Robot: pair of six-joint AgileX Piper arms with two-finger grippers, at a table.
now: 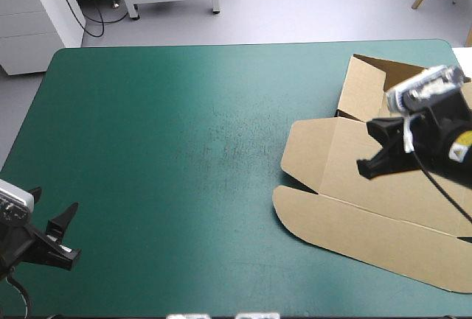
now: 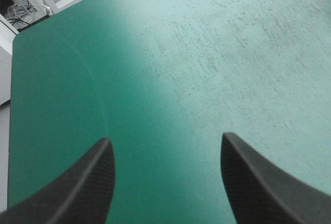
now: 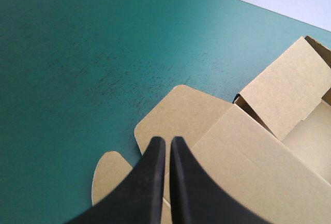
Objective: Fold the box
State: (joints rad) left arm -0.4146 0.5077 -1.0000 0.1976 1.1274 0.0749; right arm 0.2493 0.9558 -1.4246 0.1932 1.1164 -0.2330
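1. Two grippers show only in the high view. The left gripper (image 1: 54, 200) is at the near left corner of the table (image 1: 184, 149), and the right gripper (image 1: 361, 168) is farther off at the right, over the box (image 1: 346, 208).
2. Left wrist view: the left gripper (image 2: 165, 138) has its fingers wide apart and holds nothing. Only the teal-green table (image 2: 207, 53) lies between and ahead of them. This view does not show the box.
3. Right wrist view: the right gripper (image 3: 168, 140) has its fingers all but together, with a thin slit between them that the high view hides. The tips are over the box (image 3: 243, 151), near a rounded flap. They do not touch the board.
4. The box is on the right side of the table. Its near flap and middle panels lie flat.
5. Toward the far right corner its walls stand raised. The right wrist view shows one upright wall beyond the fingers, with the table (image 3: 77, 53) beside it.
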